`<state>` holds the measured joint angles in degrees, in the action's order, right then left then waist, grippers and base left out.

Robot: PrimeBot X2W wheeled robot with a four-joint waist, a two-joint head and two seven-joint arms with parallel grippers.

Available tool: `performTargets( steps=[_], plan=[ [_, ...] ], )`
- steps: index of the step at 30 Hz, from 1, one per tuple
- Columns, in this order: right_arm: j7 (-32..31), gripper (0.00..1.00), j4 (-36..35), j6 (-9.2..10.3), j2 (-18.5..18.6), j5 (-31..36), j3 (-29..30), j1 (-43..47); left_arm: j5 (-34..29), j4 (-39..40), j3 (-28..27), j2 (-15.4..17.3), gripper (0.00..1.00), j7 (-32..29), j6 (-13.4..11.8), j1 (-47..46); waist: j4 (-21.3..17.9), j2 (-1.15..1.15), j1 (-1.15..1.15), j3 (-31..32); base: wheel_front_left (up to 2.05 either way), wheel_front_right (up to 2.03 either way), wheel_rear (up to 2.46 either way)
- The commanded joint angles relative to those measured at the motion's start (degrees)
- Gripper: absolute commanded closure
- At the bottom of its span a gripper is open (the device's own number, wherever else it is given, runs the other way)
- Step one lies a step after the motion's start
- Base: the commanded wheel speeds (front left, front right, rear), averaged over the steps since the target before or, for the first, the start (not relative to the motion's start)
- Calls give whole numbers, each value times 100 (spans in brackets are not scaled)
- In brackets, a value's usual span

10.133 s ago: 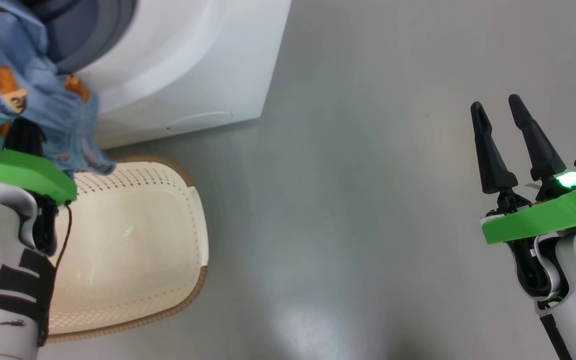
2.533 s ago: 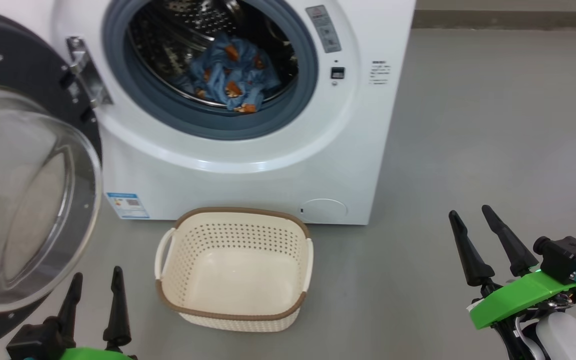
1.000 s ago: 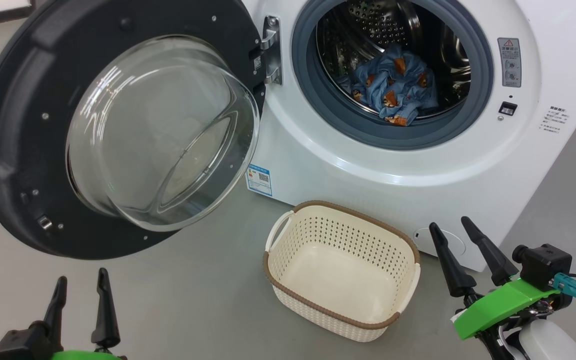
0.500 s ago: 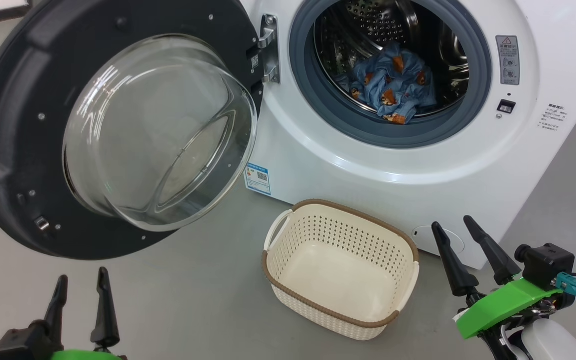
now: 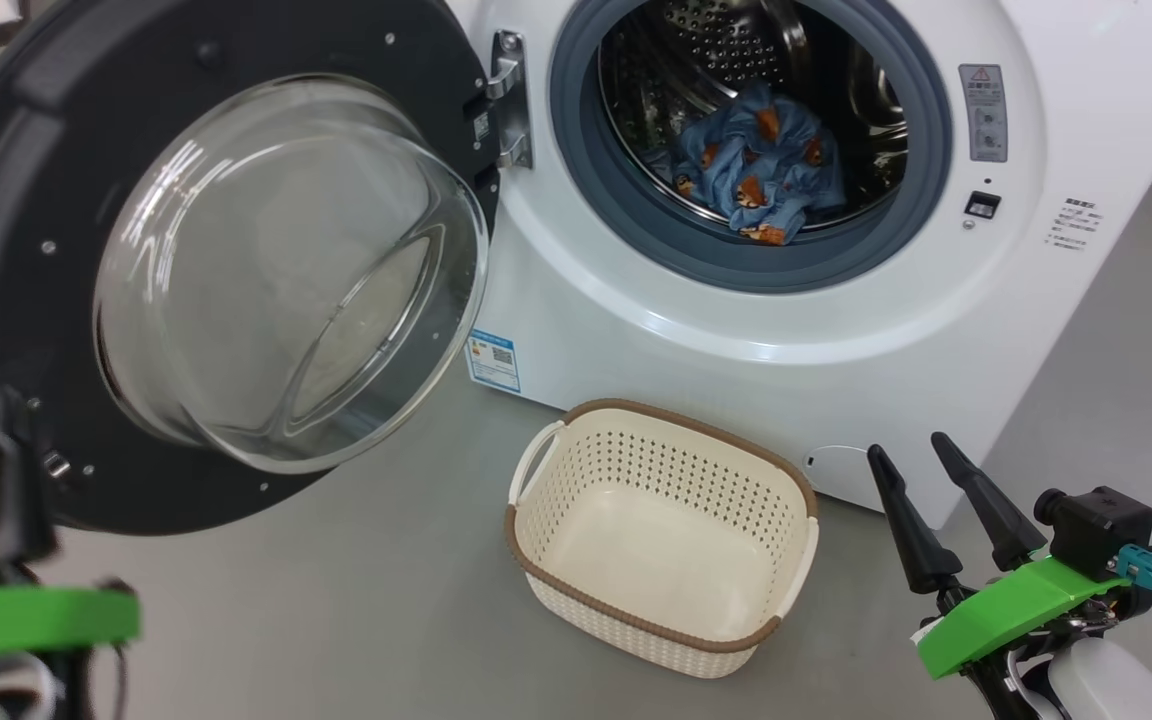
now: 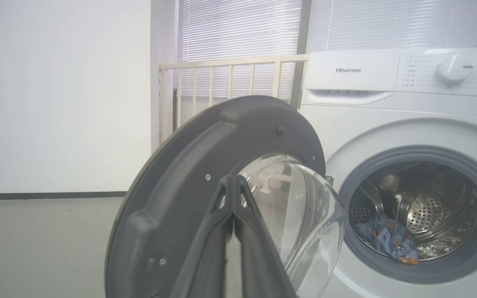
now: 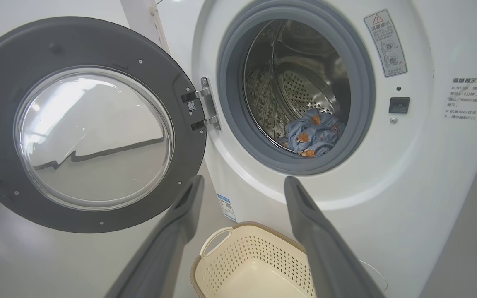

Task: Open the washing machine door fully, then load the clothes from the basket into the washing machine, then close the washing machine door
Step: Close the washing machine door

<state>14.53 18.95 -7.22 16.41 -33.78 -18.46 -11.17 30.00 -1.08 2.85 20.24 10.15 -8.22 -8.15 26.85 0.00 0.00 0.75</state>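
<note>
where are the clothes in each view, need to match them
Head view: the clothes lie in the drum, upper centre-right.
Left wrist view: the clothes sit lower right, in the drum.
Right wrist view: the clothes sit just right of centre.
Shared landmark: the open washing machine door, left of them everywhere.

A smooth grey floor runs to a plain white wall, which has a dark baseboard along its foot. Beside the wall stands a pale wooden railing of upright slats. Behind it, white horizontal blinds cover a window, and daylight glows softly through them.
</note>
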Motion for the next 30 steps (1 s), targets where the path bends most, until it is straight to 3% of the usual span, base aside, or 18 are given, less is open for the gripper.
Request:
performTargets(
  steps=[1,6,11,14,18,24,30],
  plan=[
    [47,0,-124,-26,97,-39,-109,-53,96,301,-333,274,100,-64,28,-421,-73,0,0,29,0,0,0],
    [47,0,-111,-26,141,-42,-148,-37,503,729,-829,684,100,-258,182,-1150,-253,0,0,46,0,0,0],
    [47,0,-109,-26,206,-55,-231,-75,1457,280,-1495,792,100,-474,358,-1833,-467,0,0,23,0,0,0],
    [47,0,-108,-26,256,-64,-279,-103,2382,-395,-2065,700,100,-649,490,-2191,-597,0,0,-15,0,0,0],
    [47,0,-94,-26,336,-84,-360,-132,3208,-1658,-2653,889,100,-928,736,-2551,-763,0,0,-60,0,0,0],
    [47,0,-88,-26,470,-123,-452,-216,3905,-3489,-3287,1210,100,-1110,1071,-2853,-999,0,0,-177,0,0,0],
    [47,0,-112,-26,658,-148,-487,-309,4306,-4630,-3629,1351,100,-1186,1344,-2967,-1170,0,0,-384,0,0,0]
  ],
)
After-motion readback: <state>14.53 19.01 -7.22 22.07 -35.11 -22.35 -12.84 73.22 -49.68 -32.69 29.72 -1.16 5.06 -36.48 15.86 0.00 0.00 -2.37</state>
